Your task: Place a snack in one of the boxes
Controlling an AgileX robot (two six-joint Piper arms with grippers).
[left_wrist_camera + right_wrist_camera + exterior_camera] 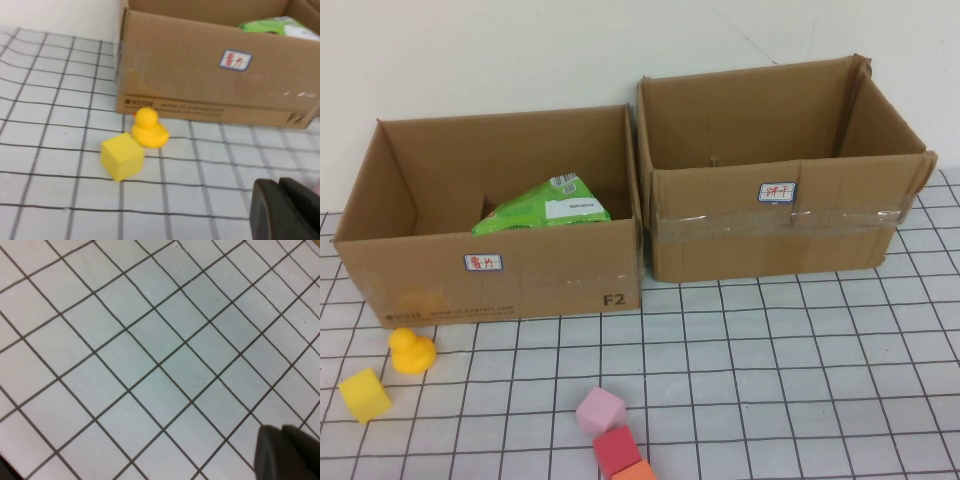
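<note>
Since both end effectors are closed and empty, the left end effector over the desk near the yellow duck, the right end effector over bare grid, no grasp is needed: the green snack bag already lies inside the left box, so both arms are best kept clear of its walls.

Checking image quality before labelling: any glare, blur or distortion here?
High view: sharp, tape on the right box glints. Left wrist view: grid lines bow, shut left hand blurred. Right wrist view: even light, shut right hand out of focus.
</note>
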